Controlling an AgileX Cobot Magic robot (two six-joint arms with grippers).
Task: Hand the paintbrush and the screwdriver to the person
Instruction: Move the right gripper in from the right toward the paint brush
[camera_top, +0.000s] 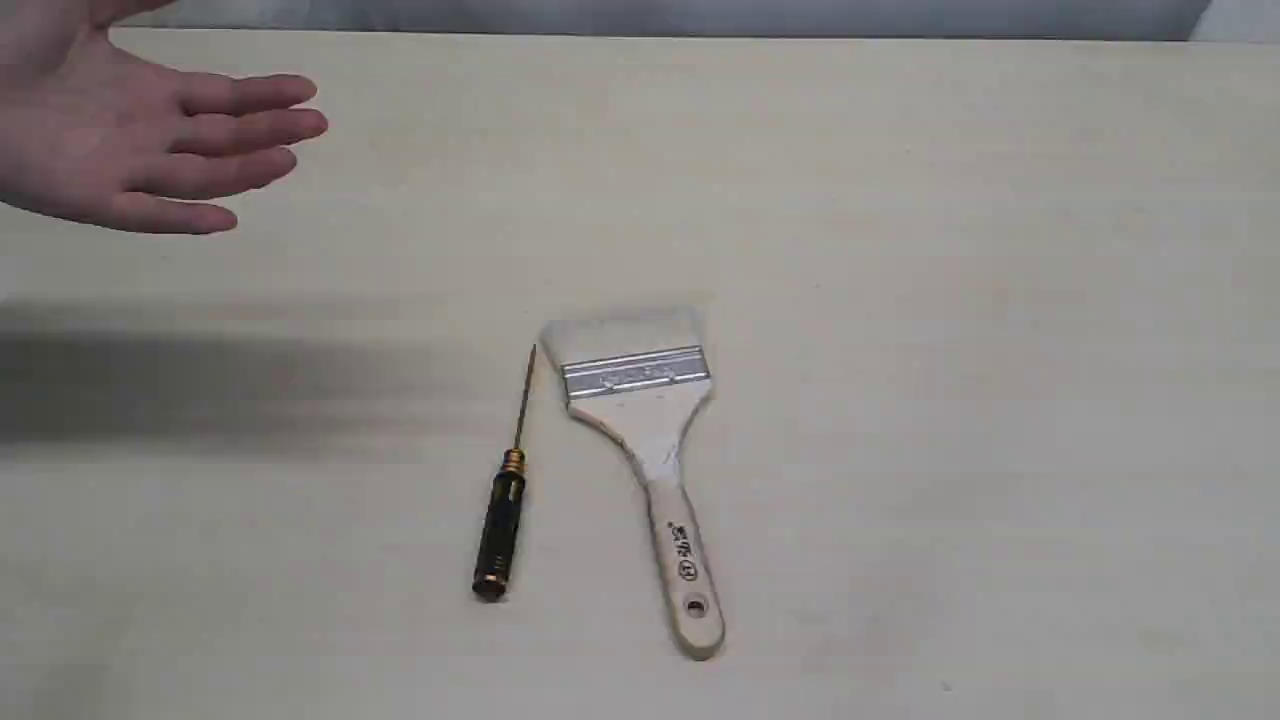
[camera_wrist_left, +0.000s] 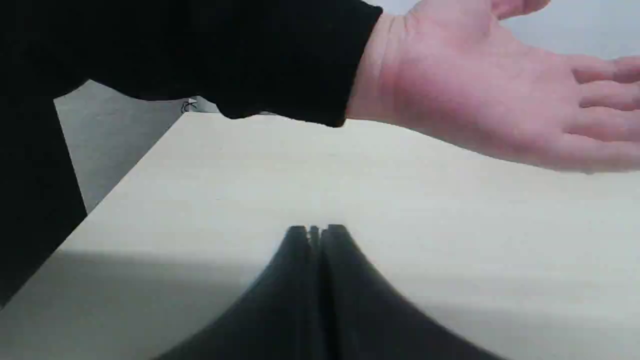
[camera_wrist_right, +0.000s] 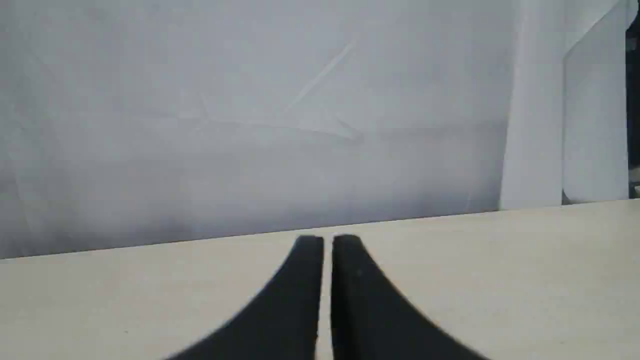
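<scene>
The paintbrush (camera_top: 645, 440) lies flat mid-table in the exterior view, pale bristles toward the far side, wooden handle toward the near edge. Just left of it lies the screwdriver (camera_top: 505, 500), black handle near, thin shaft pointing away. The person's open hand (camera_top: 130, 130) hovers palm toward me at the far left; the left wrist view shows that hand (camera_wrist_left: 480, 95) with its black sleeve cuff (camera_wrist_left: 280, 55). My left gripper (camera_wrist_left: 316, 230) is shut and empty above bare table. My right gripper (camera_wrist_right: 327, 240) is shut too, holding nothing. Neither gripper appears in the exterior view.
The pale wooden table (camera_top: 950, 300) spreads wide to the right of the tools. A broad dark shadow (camera_top: 200, 385) falls across its left side. A grey-white backdrop (camera_wrist_right: 250, 125) stands behind the table's far edge.
</scene>
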